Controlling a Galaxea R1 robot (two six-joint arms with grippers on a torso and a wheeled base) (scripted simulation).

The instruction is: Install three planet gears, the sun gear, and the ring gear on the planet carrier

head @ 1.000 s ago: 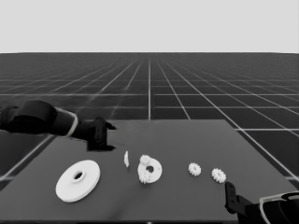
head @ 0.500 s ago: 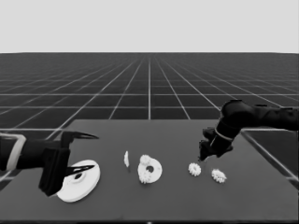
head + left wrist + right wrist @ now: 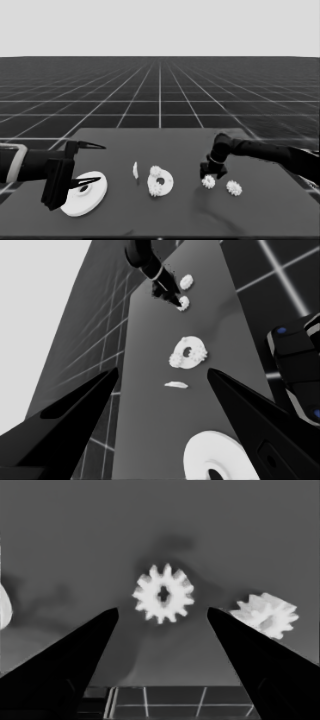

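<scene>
Two loose gears (image 3: 208, 182) lie right of the smaller round part (image 3: 160, 183), which carries two gears; right gripper (image 3: 209, 174) hangs over the nearer one. Left gripper (image 3: 85, 162), spread, has one finger over the larger round part (image 3: 85, 193). Right wrist: we see fingers (image 3: 75, 655) spread around that gear (image 3: 163, 593).

The right gripper (image 3: 162, 630) is seen with its fingers (image 3: 65, 665) spread wide apart, nothing held between them. A gear (image 3: 163, 593) lies flat on the table (image 3: 150, 525) between the fingers, untouched. A second gear (image 3: 265, 614) is seen just beside one finger. A white edge (image 3: 4, 607) is cut off at the picture's border.
</scene>
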